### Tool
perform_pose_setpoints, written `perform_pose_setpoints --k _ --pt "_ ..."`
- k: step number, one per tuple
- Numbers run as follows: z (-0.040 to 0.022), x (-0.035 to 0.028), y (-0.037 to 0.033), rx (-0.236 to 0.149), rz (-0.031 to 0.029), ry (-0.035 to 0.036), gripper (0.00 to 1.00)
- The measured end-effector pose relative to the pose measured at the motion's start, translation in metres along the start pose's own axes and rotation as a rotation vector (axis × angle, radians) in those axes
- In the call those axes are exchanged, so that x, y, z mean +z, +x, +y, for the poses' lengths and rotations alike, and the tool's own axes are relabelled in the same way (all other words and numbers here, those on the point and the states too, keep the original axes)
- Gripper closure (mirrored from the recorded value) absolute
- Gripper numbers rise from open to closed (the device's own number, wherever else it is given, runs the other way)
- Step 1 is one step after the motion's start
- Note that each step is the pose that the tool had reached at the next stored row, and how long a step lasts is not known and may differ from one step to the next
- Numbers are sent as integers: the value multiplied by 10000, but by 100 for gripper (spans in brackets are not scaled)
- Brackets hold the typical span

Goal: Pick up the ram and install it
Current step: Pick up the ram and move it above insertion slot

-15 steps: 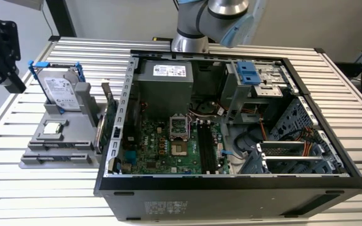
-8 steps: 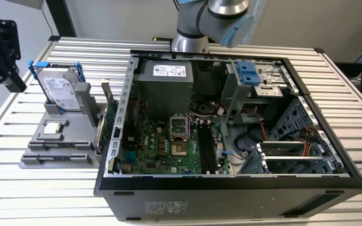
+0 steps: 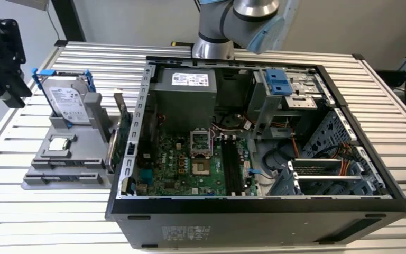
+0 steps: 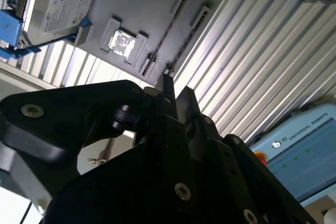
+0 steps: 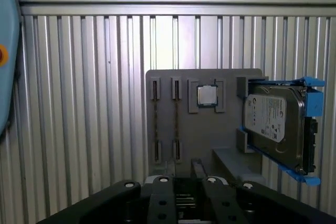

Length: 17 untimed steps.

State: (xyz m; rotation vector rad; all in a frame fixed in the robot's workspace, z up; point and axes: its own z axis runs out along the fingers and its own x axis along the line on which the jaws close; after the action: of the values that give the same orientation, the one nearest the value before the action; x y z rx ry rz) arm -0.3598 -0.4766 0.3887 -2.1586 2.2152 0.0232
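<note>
Exterior view, end effector: the end effector (image 3: 6,69) hangs at the upper left of the frame, over the near end of the gray fixture (image 3: 40,182). The fixture sits on the slatted tabletop (image 3: 393,132), right beside the open computer case (image 3: 146,106).
Exterior view, target: the black motherboard slots (image 3: 232,161) run along the case's lower middle.
Second wrist view, ram: the ram (image 4: 167,32) is a thin dark strip on edge in the fixture, upper middle of the frame. It is just beside the processor chip (image 4: 123,43), with a twin strip (image 4: 187,43) on its other side.
First wrist view, ram: the same strip (image 5: 176,121) lies left of centre, with the hard drive (image 5: 275,124) at the right.
Grip state: the end effector (image 5: 184,182) is open; the ram rests in the fixture, apart from it.
Doing it well: this looks like the approach. I would square up along the strip, centre at mid-length, descend straight and keep clear of the twin.
</note>
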Motion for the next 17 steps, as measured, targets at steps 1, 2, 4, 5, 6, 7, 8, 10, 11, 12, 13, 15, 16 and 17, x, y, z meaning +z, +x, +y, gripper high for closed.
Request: perform_pose_setpoints --k 1,2,4,5,6,7,8,10,11,12,13,15,16,17 --pt "0 0 0 -3 0 0 0" --pt "0 0 0 -5 0 0 0" --pt "0 0 0 -11 -1 0 0" --pt "0 0 0 -13 0 -1 0" --pt "0 0 0 -16 0 -1 0" --pt "0 0 0 -18 0 -3 0" --pt "-1 3 1 -18 1 -62 0" --pt "-1 12 1 -9 0 -233 0" --pt "0 23 1 -7 -11 -248 0" --pt "0 34 1 -6 -12 -248 0" --pt "0 44 2 -7 -11 -244 0" --pt "-1 71 4 -20 -12 -204 0" --pt "-1 85 4 -24 -13 -193 0" --pt "0 100 5 -28 -14 -189 0"
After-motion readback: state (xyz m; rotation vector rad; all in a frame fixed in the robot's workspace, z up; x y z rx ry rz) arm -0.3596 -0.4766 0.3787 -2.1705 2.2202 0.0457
